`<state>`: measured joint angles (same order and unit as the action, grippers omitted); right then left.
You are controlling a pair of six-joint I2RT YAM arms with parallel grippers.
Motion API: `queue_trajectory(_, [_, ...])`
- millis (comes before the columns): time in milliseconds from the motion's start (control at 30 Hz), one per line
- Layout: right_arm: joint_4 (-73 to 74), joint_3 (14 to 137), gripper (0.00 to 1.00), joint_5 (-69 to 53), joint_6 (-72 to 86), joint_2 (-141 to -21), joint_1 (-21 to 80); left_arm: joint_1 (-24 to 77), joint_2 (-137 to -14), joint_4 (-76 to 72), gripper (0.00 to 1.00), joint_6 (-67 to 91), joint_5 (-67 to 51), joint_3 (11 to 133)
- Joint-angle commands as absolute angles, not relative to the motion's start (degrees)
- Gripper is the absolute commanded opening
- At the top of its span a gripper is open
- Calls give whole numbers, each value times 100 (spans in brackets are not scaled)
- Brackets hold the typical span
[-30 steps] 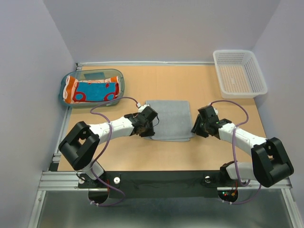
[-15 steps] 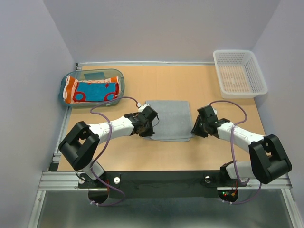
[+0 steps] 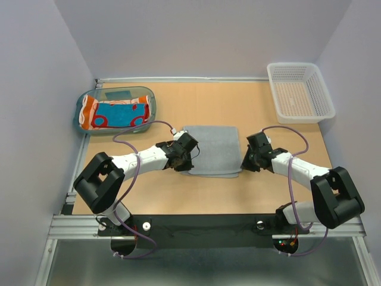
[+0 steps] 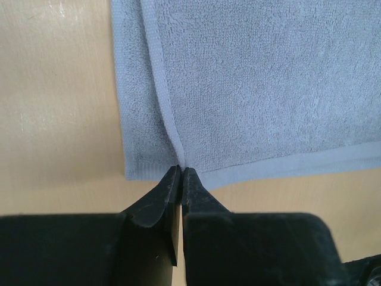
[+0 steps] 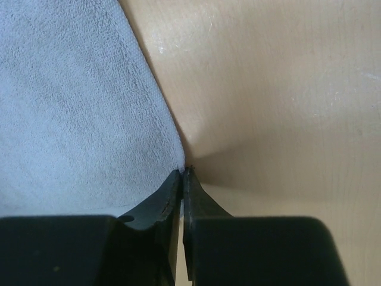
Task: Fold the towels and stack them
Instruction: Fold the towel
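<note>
A plain grey towel (image 3: 211, 149) lies folded flat at the table's middle. My left gripper (image 3: 187, 164) is shut on its near left corner; in the left wrist view (image 4: 180, 170) the tips pinch the hem of the towel (image 4: 250, 83). My right gripper (image 3: 243, 162) is shut on the near right corner; in the right wrist view (image 5: 183, 171) the towel (image 5: 77, 107) rises slightly at the tips. Other towels, orange (image 3: 89, 112) and teal-blue with red marks (image 3: 122, 114), lie in the tray.
The translucent teal tray (image 3: 153, 102) stands at the far left of the table. A white mesh basket (image 3: 271, 89) stands at the far right corner. Purple cables loop over both arms. Walls close the table on three sides.
My right gripper has closed on the towel's near right corner. The left gripper has barely moved.
</note>
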<state>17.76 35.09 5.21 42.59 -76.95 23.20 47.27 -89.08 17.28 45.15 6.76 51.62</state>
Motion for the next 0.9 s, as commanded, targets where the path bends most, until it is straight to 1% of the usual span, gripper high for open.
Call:
queue_trajectory(0, [2136,3472,5,668,4157,-7752,2303,4772,-8789,1837,0,4421,888,5432])
queue_trajectory(33, [2144,3480,1,668,4157,-7743,2303,4772,-8789,1846,0,4412,896,5440])
queue_trajectory(67, [2145,3498,1,668,4149,-7734,2294,4772,-8789,1854,0,4403,905,5449])
queue_trajectory(233, [2346,3805,0,650,4026,-7585,2303,4764,-8789,2047,0,4324,1072,5721])
queue_trajectory(400, [2812,4438,1,536,3841,-7541,2303,4588,-8772,2460,0,4052,1336,6230])
queue_trajectory(567, [3427,4825,1,133,3770,-7497,2303,4395,-8649,2900,0,3824,1564,6460])
queue_trajectory(633, [3541,4869,1,35,3744,-7479,2303,4342,-8535,2953,0,3788,1600,6373])
queue_trajectory(667, [3629,4860,1,-295,3753,-7471,2303,4324,-8447,2962,0,3779,1600,6311])
queue_trajectory(800, [3665,4659,2,-580,3797,-7479,2338,4280,-8367,2717,0,3814,1424,5706])
queue_trajectory(867, [3639,4536,3,-641,3788,-7619,2373,4254,-8419,2506,0,3867,1380,5197])
